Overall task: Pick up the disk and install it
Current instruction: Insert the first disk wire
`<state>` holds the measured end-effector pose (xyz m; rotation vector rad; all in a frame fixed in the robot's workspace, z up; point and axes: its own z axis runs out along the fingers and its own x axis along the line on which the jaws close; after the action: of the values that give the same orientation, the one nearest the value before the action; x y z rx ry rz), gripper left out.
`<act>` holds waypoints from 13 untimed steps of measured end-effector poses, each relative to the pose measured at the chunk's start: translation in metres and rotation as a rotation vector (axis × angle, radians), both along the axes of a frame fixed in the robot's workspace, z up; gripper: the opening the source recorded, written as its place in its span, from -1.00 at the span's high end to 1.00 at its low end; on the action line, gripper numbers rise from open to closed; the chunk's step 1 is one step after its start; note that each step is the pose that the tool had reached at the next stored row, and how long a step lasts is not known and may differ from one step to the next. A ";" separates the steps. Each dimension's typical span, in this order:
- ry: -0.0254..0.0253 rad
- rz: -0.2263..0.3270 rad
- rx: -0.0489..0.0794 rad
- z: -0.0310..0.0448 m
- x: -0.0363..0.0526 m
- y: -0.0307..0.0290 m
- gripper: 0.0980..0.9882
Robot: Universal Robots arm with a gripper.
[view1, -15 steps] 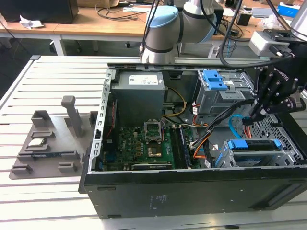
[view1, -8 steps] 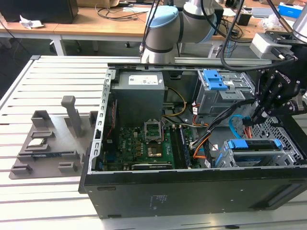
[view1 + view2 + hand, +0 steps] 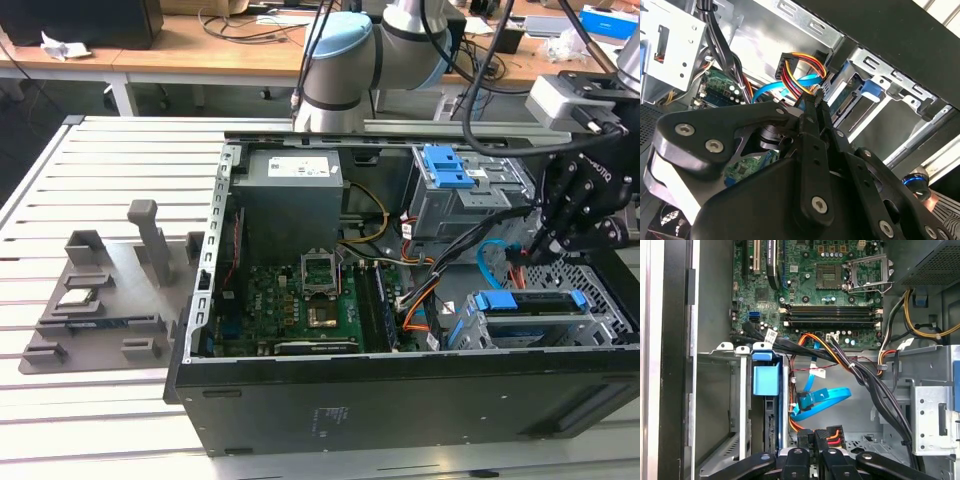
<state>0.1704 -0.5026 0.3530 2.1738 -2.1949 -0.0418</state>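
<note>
computer case: open, lying on slatted table
motherboard: inside case
grey fixture: beside case, holding small chip

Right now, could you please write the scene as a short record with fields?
case: open, lying on the slatted table
disk: in its blue caddy, sitting in a drive cage slot
gripper: inside the case, beside that cage, tip close to the coloured wires
grey fixture: on the table at the exterior view's left, holding a small chip
</note>
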 end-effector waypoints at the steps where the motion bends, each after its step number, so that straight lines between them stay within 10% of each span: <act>1: -0.0001 0.000 0.000 -0.0001 0.0000 -0.0012 0.84; 13: 0.0000 0.000 0.000 -0.0008 -0.0004 -0.0136 0.84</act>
<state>0.1700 -0.5162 0.3522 2.1739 -2.1949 -0.0417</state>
